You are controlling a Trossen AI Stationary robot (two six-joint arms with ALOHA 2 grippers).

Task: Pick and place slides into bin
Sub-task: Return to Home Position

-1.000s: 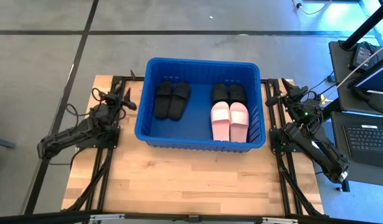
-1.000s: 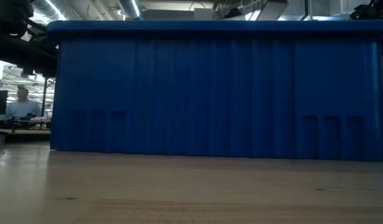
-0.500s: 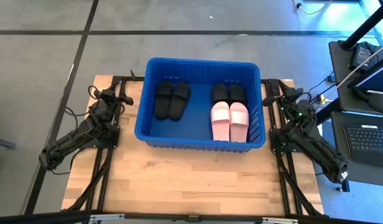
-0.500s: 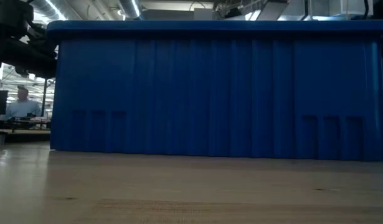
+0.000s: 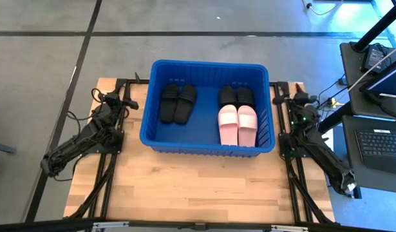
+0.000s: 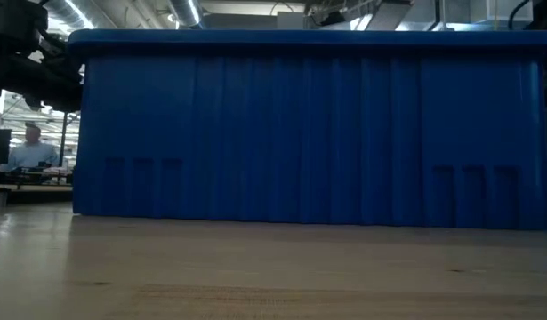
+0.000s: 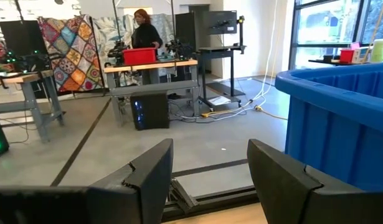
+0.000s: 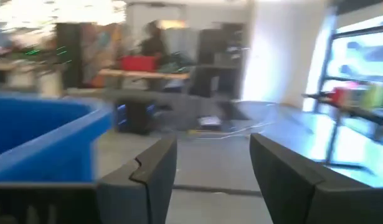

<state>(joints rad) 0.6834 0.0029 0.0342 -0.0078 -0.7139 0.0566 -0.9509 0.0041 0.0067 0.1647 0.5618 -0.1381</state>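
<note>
Top-down view: the bin (image 5: 201, 127) is sitting at upper centre on the table (image 5: 185, 187), holding the left black pair (image 5: 178, 103), the right black pair (image 5: 236, 95) and, just below it, the pink pair (image 5: 237, 124). The left gripper (image 7: 210, 158) and right gripper (image 8: 213, 155) are flanking the bin's left and right walls, jaws spread and gripping nothing.

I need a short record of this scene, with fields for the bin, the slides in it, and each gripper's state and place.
bin: blue, on the wooden table, between the two arms
left black pair: inside the bin, left side
right black pair: inside, back right
pink pair: inside, right side, just in front of the right black pair
slides outside bin: none in view
left gripper: open, empty, beside the bin
right gripper: open, empty, beside the bin
</note>
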